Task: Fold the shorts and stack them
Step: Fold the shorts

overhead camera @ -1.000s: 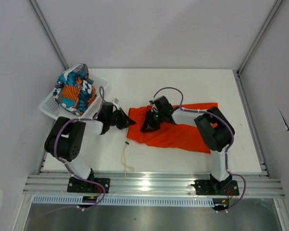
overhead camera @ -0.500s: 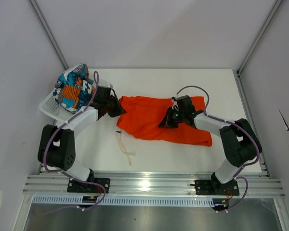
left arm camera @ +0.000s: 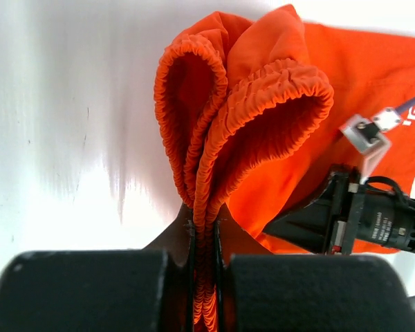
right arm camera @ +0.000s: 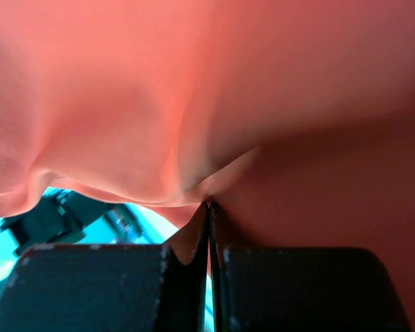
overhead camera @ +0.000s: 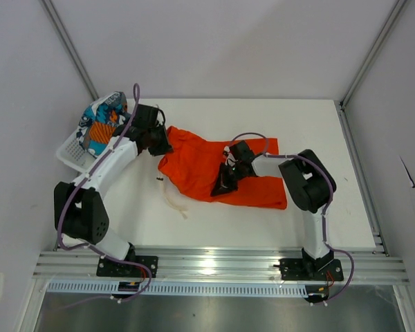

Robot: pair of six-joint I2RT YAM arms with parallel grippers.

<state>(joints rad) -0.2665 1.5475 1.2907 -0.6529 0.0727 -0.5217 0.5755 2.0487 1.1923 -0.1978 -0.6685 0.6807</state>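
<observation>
The orange shorts [overhead camera: 200, 166] lie spread across the middle of the white table, their white drawstring [overhead camera: 173, 200] trailing toward the front. My left gripper [overhead camera: 159, 144] is shut on the bunched elastic waistband [left arm camera: 214, 138] at the back left corner of the shorts. My right gripper [overhead camera: 221, 185] is shut on a pinch of the orange fabric [right arm camera: 214, 104] near the front edge, and the cloth fills the right wrist view. The patterned shorts [overhead camera: 104, 124] sit bundled in the white mesh basket [overhead camera: 70, 153] at the far left.
The basket stands at the table's left edge beside my left arm. Grey walls and metal frame posts enclose the table. An aluminium rail [overhead camera: 214, 266] runs along the front edge by the arm bases.
My left gripper has carried the waistband back and to the left toward the basket. My right gripper has moved left and forward with the fabric. The shorts have shifted and turned.
</observation>
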